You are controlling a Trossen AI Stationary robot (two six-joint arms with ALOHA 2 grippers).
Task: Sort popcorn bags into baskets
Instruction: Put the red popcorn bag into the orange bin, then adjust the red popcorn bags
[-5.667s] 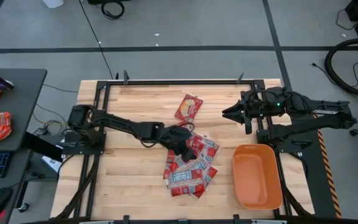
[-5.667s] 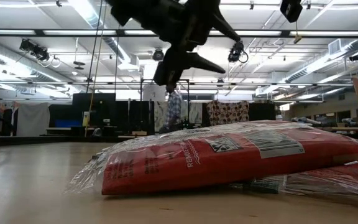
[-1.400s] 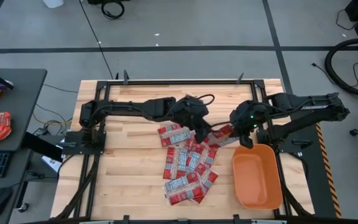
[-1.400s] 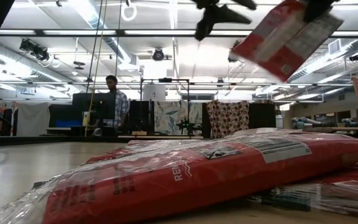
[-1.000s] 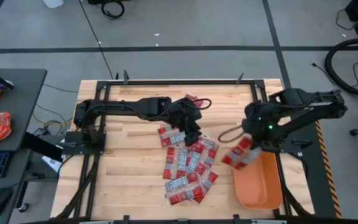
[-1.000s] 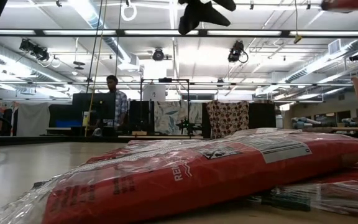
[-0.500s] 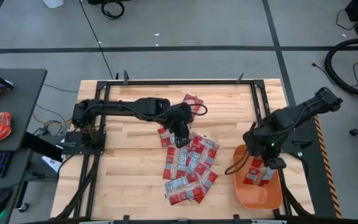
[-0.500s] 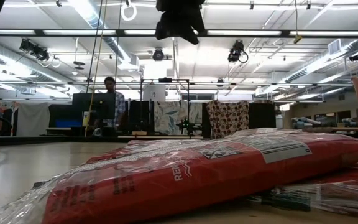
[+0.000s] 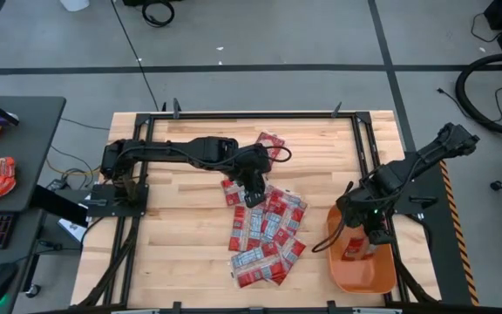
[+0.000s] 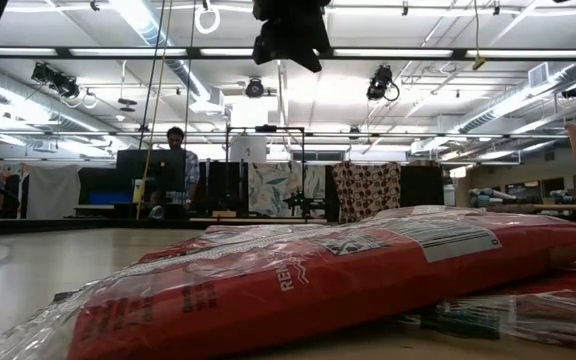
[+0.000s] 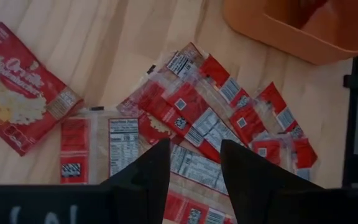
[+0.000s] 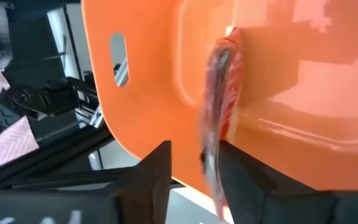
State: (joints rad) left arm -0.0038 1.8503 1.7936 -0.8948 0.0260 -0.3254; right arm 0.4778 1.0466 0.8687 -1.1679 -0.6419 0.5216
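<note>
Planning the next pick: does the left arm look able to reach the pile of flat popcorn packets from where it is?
Probably yes: the left tool hangs right above the packets, fingers apart, nothing between.

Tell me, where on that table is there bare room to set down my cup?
The bare wood of the table, between the left frame rails and the packet pile, is free. So is the far strip right of the lone packet. It is crowded mid-table, where the left gripper hovers over the pile, and at the orange tub under the right gripper.
</note>
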